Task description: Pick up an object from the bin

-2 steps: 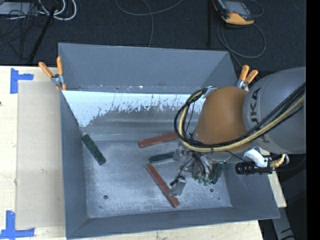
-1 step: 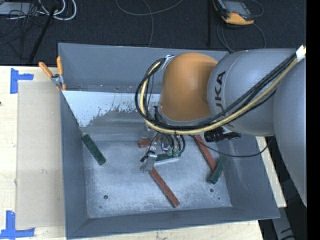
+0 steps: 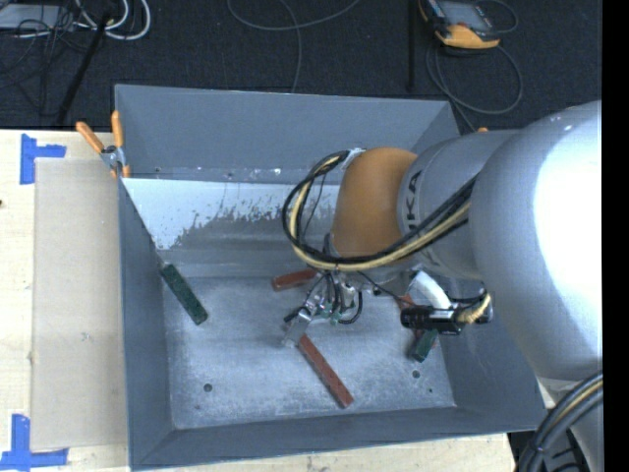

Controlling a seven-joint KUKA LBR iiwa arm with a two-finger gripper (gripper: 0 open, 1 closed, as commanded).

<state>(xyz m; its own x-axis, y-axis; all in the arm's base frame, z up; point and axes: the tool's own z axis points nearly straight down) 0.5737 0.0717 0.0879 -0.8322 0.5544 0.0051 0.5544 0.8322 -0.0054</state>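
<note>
My claw point(image 3: 313, 315): low over the middle of the bin point(image 3: 246, 146), close to the speckled floor, reaching in from the right side

Claw's state: I cannot tell whether it is spread or pressed together, since dark parts and wires crowd the tip

What I hold: I can make out nothing in my grip

Thing nearest my claw: a long red-brown bar point(image 3: 327, 372), flat on the floor and slanted, with its upper end just beside my tip and its lower end pointing toward the near wall

Just behind my claw: a short red-brown stick point(image 3: 291, 281), lying flat near the foot of the far sloping wall, partly hidden by me at its right end

Left side of the bin: a dark green bar point(image 3: 185, 294), slanted, well apart from my claw and from both red-brown pieces

Right side of the bin: a small dark green piece point(image 3: 422, 346) near the right wall, half under my arm

My wrist: an orange cover point(image 3: 373, 205) sits above the claw, with black and yellow cables point(image 3: 305, 209) looping round its left side and down toward the tip

My arm: the big grey body covers the bin's right corner
</note>
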